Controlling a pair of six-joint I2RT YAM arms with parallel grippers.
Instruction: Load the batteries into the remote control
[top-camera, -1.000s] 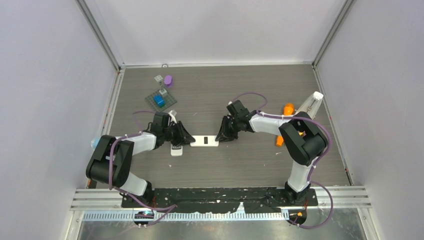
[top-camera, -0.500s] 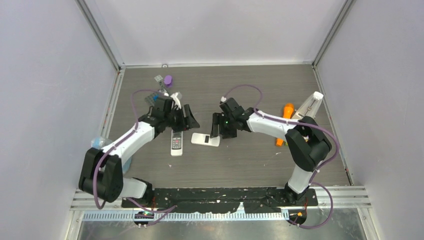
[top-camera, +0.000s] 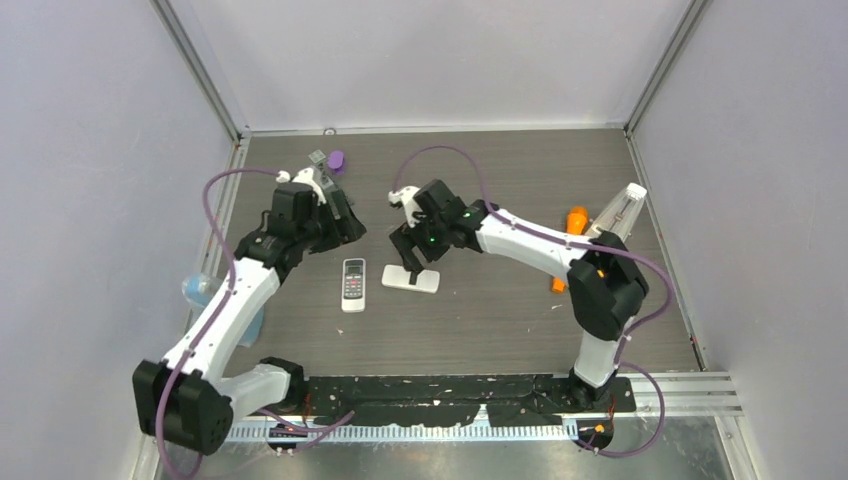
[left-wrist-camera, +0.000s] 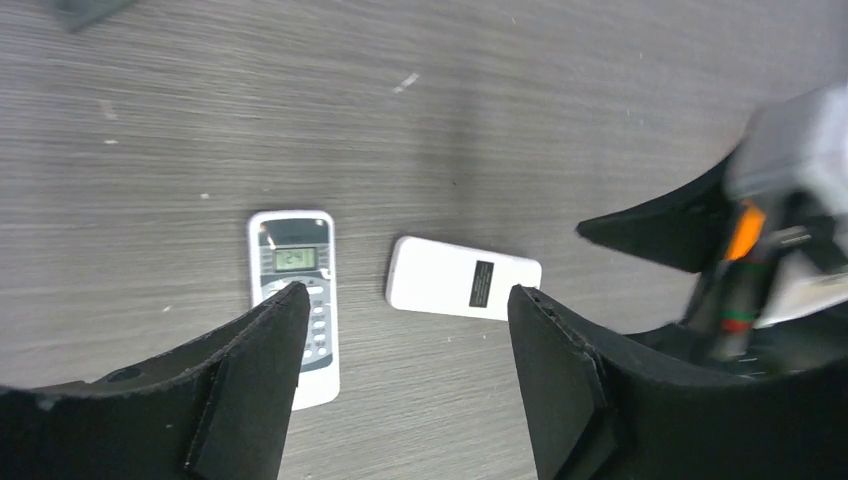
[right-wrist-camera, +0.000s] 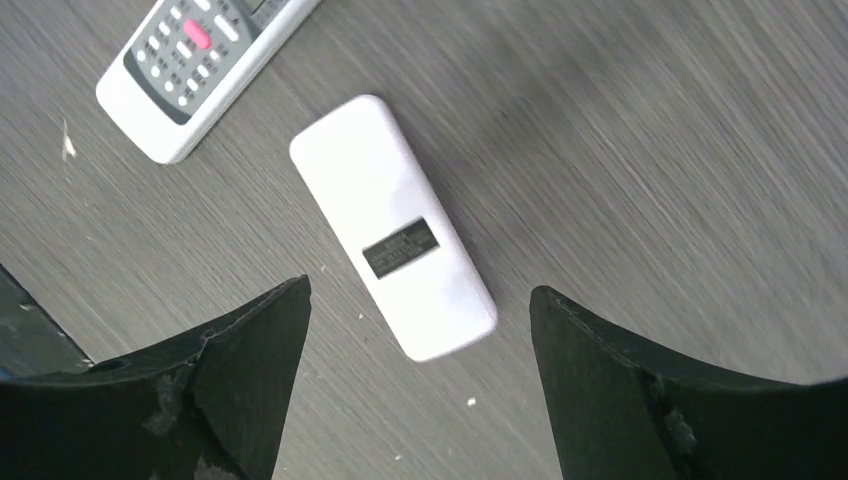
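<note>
Robot test cell in a laboratory.
Plain white panels (top-camera: 430, 60) framed by aluminium posts (top-camera: 200, 70) are set beyond and to either side of the left gripper (top-camera: 348, 226) and right gripper (top-camera: 412, 258). A grey wood-grain table (top-camera: 480, 330) is seen beneath them, and a black taped mounting plate (top-camera: 450, 388) with metal rails (top-camera: 690, 392) is fixed behind both.

We raised our left gripper (top-camera: 342, 227) toward the frame's upper left and swung our right gripper (top-camera: 407, 252) up and leftward.
</note>
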